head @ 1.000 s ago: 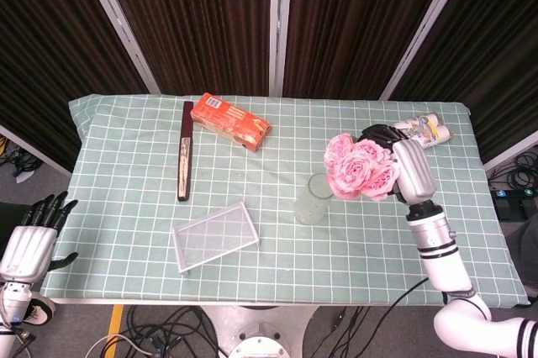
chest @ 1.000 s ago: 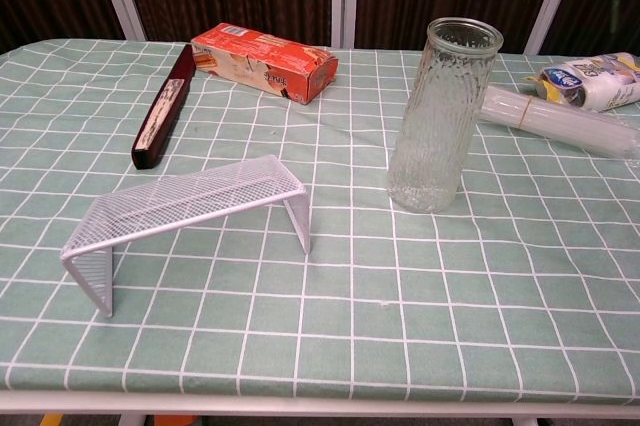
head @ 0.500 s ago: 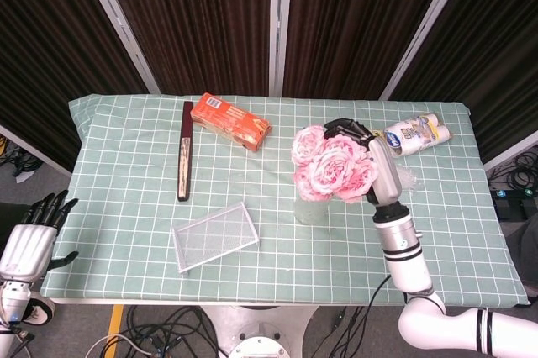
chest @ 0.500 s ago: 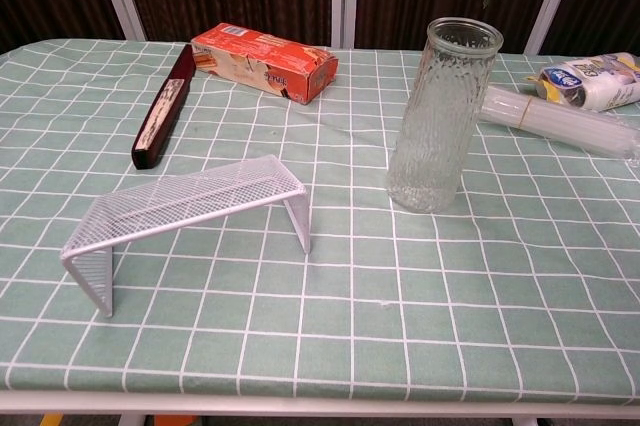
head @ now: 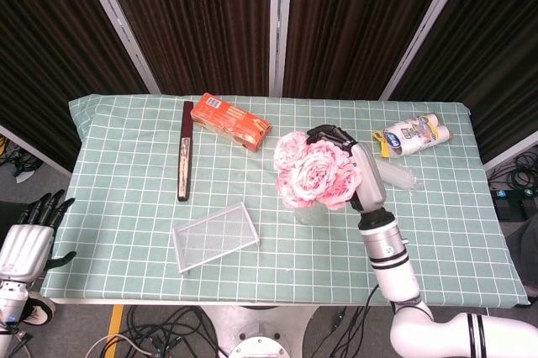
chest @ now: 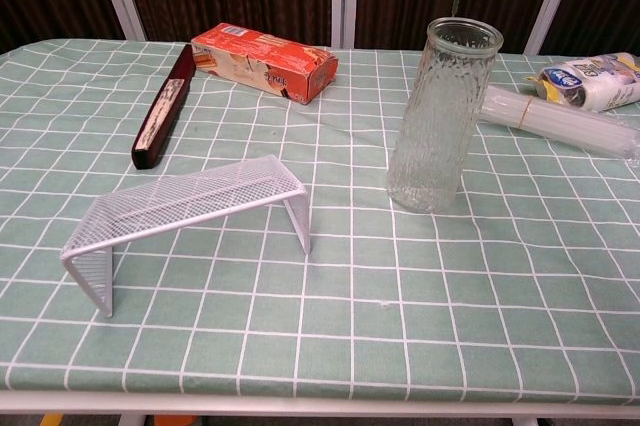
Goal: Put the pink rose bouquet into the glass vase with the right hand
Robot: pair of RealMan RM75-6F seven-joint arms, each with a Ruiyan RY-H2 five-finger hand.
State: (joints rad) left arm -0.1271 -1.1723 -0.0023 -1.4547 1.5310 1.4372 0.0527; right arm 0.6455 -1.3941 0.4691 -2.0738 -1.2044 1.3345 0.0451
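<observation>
Currently we log: right hand (head: 360,165) clasping pink rose bouquet (head: 309,171), blooms directly above upright glass vase (chest: 441,114); stems vertical, insertion path straight down. Left hand (head: 29,236) empty, fingers spread, far off.

**Bystanders on the checked cloth**

An orange carton (head: 230,122) lay up and to the left of the right hand, with a dark flat case (head: 185,161) further left. A white wire-mesh rack (head: 213,236) stood lower left of it. A wrapped packet (head: 411,134) and clear plastic sleeve (chest: 560,119) lay just to its right, on the green-checked tablecloth (head: 118,207).
</observation>
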